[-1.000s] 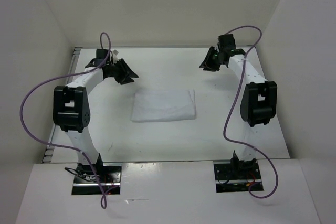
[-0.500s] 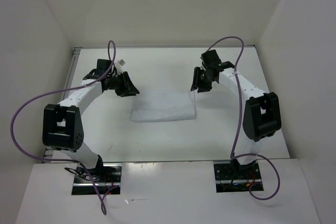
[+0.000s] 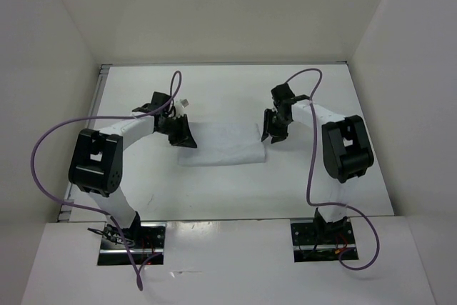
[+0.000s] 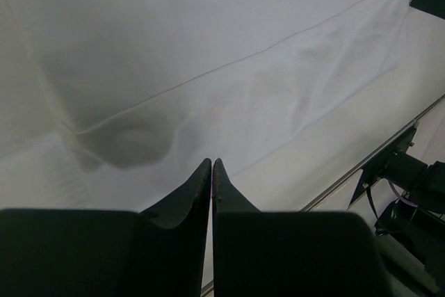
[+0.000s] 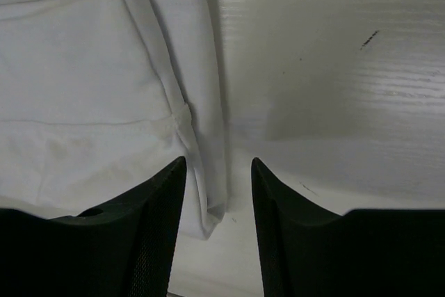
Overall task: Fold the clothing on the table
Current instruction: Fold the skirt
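The clothing (image 3: 225, 144) is a white folded rectangle lying flat mid-table (image 3: 228, 191). My left gripper (image 3: 187, 139) is down at its left edge. In the left wrist view the fingertips (image 4: 211, 163) meet at the edge of the cloth (image 4: 208, 46), which puckers just beside them; no fabric is pinched between them. My right gripper (image 3: 271, 132) is at the right edge. Its jaws (image 5: 219, 165) stand open, straddling the hemmed right edge of the clothing (image 5: 83, 88), with bare table (image 5: 334, 67) under the right finger.
White walls (image 3: 57, 69) enclose the table on three sides. Purple cables (image 3: 43, 155) loop from both arms. The arm bases (image 3: 132, 241) sit on the near ledge; the right base (image 4: 400, 172) shows in the left wrist view.
Both arms moved down and toward the near side to the clothing's two side edges. The left jaws went from open to shut; the right jaws opened wider.
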Motion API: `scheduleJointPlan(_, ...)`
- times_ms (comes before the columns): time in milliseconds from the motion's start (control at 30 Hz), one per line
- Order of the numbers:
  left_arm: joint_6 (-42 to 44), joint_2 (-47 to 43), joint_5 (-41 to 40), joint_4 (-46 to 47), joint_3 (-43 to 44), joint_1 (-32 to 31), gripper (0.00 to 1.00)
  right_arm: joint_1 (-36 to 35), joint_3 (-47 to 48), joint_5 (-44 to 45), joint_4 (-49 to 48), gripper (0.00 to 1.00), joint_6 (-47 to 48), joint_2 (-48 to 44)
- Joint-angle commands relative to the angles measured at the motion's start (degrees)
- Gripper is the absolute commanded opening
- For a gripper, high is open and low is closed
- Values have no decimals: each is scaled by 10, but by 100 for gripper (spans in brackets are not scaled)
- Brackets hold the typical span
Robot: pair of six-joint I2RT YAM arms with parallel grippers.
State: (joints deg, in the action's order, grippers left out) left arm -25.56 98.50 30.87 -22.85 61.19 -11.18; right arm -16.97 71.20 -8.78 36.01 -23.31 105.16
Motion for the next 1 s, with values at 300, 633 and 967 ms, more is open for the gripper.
scheduleJointPlan(300,26,6,6,0,42,-17,7,1,9,-48,-99,49,-13,59)
scheduleJointPlan(633,16,43,-39,22,67,-23,8,17,13,-112,-124,5,-35,87)
scheduleJointPlan(967,-16,134,-157,54,197,-61,11,17,-36,-84,-98,0,-51,22)
